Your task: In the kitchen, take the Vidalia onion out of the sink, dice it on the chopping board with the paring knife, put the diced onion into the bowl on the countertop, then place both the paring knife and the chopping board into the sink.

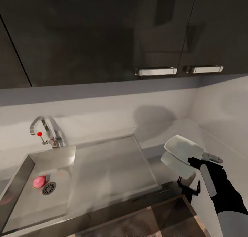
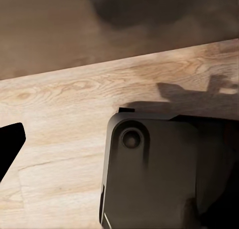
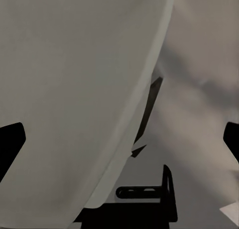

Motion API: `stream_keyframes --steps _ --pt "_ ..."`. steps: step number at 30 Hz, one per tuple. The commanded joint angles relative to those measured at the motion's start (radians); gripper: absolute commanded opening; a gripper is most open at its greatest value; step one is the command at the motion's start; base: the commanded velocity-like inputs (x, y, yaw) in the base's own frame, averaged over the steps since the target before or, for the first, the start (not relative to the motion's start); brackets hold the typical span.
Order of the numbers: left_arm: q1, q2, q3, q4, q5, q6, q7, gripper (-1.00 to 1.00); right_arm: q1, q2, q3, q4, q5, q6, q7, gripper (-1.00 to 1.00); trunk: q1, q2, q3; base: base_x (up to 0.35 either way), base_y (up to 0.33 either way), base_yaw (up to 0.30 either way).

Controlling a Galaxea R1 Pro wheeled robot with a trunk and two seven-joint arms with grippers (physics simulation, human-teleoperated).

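Pinkish round Vidalia onion (image 1: 40, 181) beside the steel sink's (image 1: 20, 168) drain.

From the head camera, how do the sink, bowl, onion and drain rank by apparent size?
1. Sink, by far the largest.
2. Bowl, though it sits nearer the camera's right edge, by the right gripper.
3. Onion and drain look about alike; I won't rank them.

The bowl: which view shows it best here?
The head view. There the whole white bowl shows tilted at the countertop's right end, by the right gripper. The right wrist view has just a close, curved white surface, probably the same bowl. The left wrist view faces a wooden floor.
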Motion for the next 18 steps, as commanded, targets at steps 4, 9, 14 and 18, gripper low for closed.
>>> stream_keyframes --steps 4,9,14,18 --pt "0.0 -0.001 0.002 -0.001 0.0 -0.002 -0.001 1.0 -0.001 0.0 0.001 -0.001 -0.011 0.003 -0.008 1.0 0.001 -0.002 -0.008 0.0 0.0 0.0" --pt "0.0 -0.001 0.002 -0.001 0.001 -0.002 -0.001 1.0 -0.001 0.001 0.001 -0.001 -0.011 0.003 -0.008 1.0 0.001 -0.002 -0.016 0.0 0.0 0.0" --pt "0.0 -0.001 0.002 -0.001 0.0 -0.002 -0.001 1.0 -0.001 0.001 0.001 -0.001 -0.011 0.003 -0.008 1.0 0.001 -0.002 -0.024 0.0 0.0 0.0" --pt "0.0 -0.001 0.002 -0.001 0.0 -0.002 -0.001 1.0 -0.001 0.001 0.001 -0.001 -0.011 0.003 -0.008 1.0 0.001 -0.002 -0.031 0.0 0.0 0.0"
